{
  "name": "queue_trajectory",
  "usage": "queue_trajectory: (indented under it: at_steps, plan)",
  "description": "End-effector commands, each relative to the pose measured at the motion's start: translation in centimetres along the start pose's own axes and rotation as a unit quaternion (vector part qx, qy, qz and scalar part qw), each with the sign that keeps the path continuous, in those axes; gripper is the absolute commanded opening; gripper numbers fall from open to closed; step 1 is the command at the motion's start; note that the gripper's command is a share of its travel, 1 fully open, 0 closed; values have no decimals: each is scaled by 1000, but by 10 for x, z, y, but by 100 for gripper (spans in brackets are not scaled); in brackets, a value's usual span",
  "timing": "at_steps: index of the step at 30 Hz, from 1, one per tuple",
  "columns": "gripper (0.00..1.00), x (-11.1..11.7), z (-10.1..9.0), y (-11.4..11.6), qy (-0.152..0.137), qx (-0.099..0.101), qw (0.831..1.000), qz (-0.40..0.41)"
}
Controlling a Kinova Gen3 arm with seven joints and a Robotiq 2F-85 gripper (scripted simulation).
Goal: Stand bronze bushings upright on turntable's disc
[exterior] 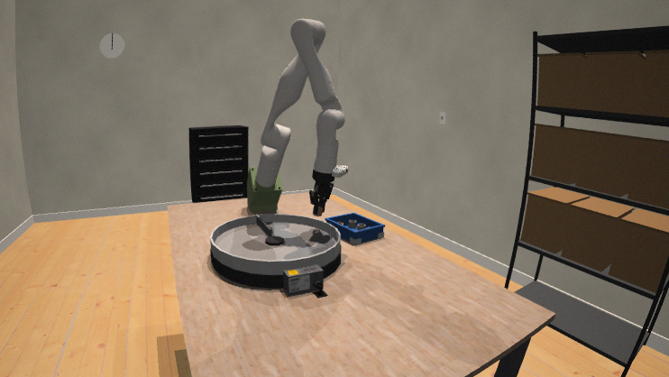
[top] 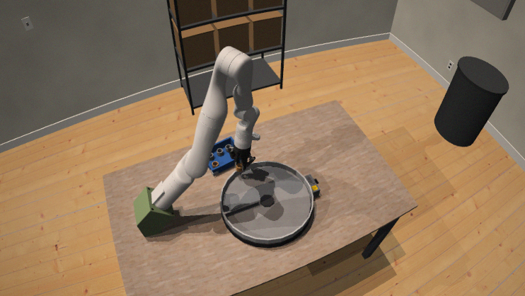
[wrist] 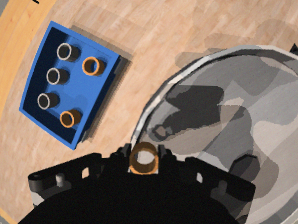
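Carrying the bench load: the wooden bench (top: 352,161) (exterior: 374,299) (wrist: 125,30) has the turntable and the crate on it.
Arm: the big white arm (top: 211,117) (exterior: 327,124) goes up, bends at the top and reaches down.
Turntable: the round gray turntable (top: 245,227) (exterior: 276,266) (wrist: 240,75) has a raised rim and a dark hub (top: 267,200) (exterior: 274,240) (wrist: 244,162) in the middle of its disc.
Crate: the blue crate (top: 223,158) (exterior: 370,233) (wrist: 75,89) sits near the turntable.
Hand: the black hand (top: 240,164) (exterior: 318,209) (wrist: 144,151) is shut on one bronze bushing, up high near the turntable's rim on the crate side.
Small gray box: the box (top: 312,185) (exterior: 304,280) is just beside the turntable and has a yellow patch.
Held bushing: the held bronze bushing (top: 239,167) (exterior: 321,211) (wrist: 144,170) is between the finger ends, off the disc.
Other bronze bushings: two more (wrist: 85,66) stand in the crate, open ends up.
Steel bushings: three gray ones (top: 220,151) (exterior: 352,224) (wrist: 74,53) stand in a row in the crate.
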State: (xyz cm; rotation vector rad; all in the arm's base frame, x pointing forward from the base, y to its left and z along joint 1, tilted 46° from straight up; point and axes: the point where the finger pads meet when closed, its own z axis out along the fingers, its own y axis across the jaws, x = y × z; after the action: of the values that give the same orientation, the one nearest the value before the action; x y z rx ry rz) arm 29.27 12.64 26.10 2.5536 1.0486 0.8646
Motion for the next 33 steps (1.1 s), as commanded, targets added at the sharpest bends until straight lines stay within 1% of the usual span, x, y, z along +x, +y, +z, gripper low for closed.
queue_trajectory:
  at_steps: [1, 3, 5, 7, 9, 11, 13, 15, 18, 20, 23, 26, 29, 33]
  plan:
    - [0, -6, -1, 8, 1, 6, 998, 66]
    - [0, -6, -1, 8, 1, 6, 998, 66]
    - [0, -11, 0, 14, -2, 11, 991, 135]
    - [0, -17, 1, 20, -5, 16, 979, 204]
    - [0, -22, 1, 26, -9, 21, 962, 273]
    - [0, -28, 2, 32, -12, 25, 940, 341]
    - [0, -33, 3, 37, -15, 30, 912, 408]
    - [0, -39, 4, 43, -19, 34, 880, 474]
    - [0, -47, 5, 50, -24, 39, 822, 567]
    - [0, -47, 5, 50, -24, 39, 822, 567]
    - [0, -55, 5, 58, -29, 44, 755, 654]
    - [0, -63, 6, 65, -34, 48, 678, 732]
    - [0, -70, 7, 72, -38, 51, 595, 801]
    - [0, -80, 8, 82, -43, 54, 475, 877]
